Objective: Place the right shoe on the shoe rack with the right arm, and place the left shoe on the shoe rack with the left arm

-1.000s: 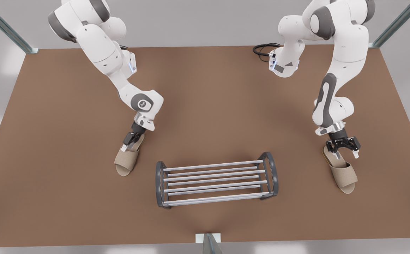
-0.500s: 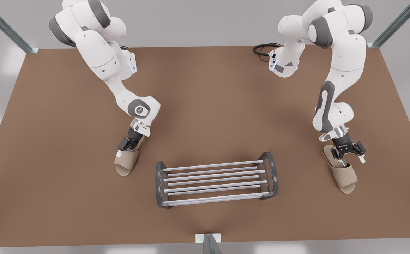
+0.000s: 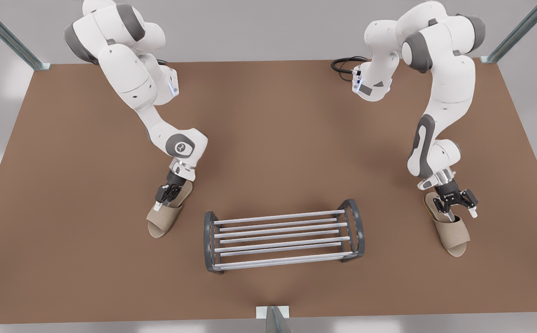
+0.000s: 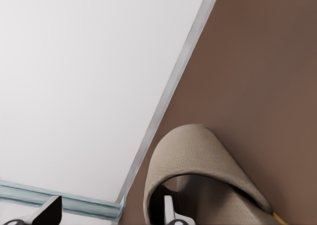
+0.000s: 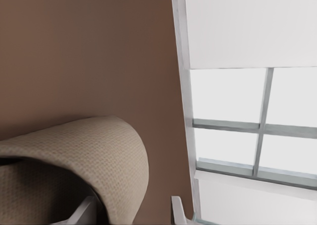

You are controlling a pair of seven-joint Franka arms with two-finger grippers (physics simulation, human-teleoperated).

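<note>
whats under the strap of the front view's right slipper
One finger of the open left gripper is tucked under the slipper strap, the other outside it; the insole farther in is covered.

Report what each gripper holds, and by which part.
Left gripper: nothing yet, open astride the strap of its beige slipper. Right gripper: at the strap of the other beige slipper; a firm hold cannot be told.

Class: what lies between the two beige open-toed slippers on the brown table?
The low rack of silver rods with dark grey arched ends, apart from both, in the front view.
</note>
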